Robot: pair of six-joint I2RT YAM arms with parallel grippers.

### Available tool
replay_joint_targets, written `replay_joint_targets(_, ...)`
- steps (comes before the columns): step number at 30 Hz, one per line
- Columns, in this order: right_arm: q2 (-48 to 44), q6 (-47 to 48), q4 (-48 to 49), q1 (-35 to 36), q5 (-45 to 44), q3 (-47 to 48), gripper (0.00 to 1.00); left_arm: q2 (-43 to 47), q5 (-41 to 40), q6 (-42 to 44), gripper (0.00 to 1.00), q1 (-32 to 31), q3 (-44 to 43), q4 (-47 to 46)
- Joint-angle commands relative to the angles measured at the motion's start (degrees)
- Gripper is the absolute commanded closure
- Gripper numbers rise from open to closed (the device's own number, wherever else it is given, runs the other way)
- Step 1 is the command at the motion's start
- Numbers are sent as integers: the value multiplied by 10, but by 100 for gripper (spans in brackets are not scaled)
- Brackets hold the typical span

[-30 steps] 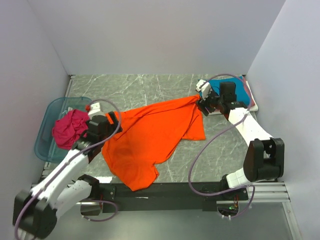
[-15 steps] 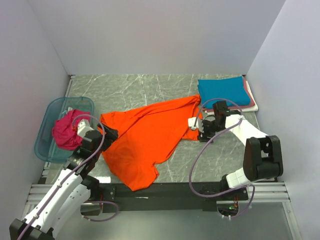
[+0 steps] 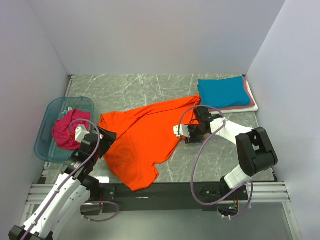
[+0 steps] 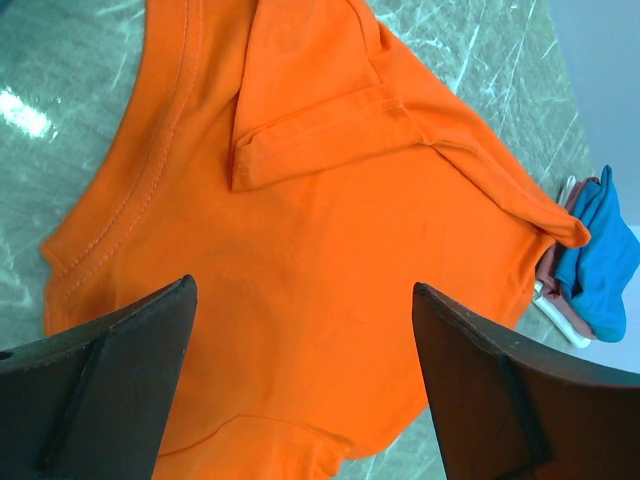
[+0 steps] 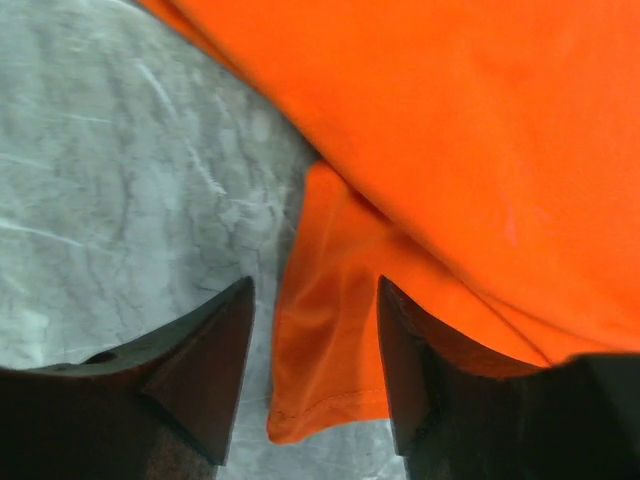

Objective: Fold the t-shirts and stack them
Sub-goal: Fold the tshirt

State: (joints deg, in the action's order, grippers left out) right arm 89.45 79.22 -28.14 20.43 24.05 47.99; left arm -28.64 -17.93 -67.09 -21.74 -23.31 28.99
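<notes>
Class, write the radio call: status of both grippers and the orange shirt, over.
Left gripper open above orange t-shirt. Right gripper open, astride its hemmed edge. Shirt lies unfolded; nothing on it.

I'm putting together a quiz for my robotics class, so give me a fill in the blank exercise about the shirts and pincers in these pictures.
1. The unfolded t-shirt spread on the table is ___.
2. The blue tub holds a crumpled ___ t-shirt.
3. The folded stack sits at the table's far ___ corner.
4. The left pincer hangs over the unfolded t-shirt with its jaws ___.

Missing words: orange; magenta; right; open.
</notes>
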Motion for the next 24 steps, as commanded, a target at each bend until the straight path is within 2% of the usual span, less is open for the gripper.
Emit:
replay_joint_targets(1,13,-29,21,8,-39,4,45,10,12,-29,7,-1,-18,23)
replay_joint_targets(5,11,-31,-1,8,-59,3,64,11,25,-57,7,-1,-36,58)
replay_joint_targets(9,-30,-36,-16,8,-64,-29,94,11,49,-89,8,-1,-40,86)
replay_joint_targets(10,-44,-36,-27,8,-57,-37,97,11,54,-95,9,-1,-40,91)
replay_joint_targets(12,-91,-31,-41,8,-51,-64,100,12,76,-107,9,-1,-37,105)
replay_joint_targets(17,-198,-16,-106,-13,-41,-115,100,10,110,-105,10,-1,-34,122)
replay_joint_targets(24,-262,52,-198,-88,-45,-152,100,-42,128,-85,8,-1,-65,160)
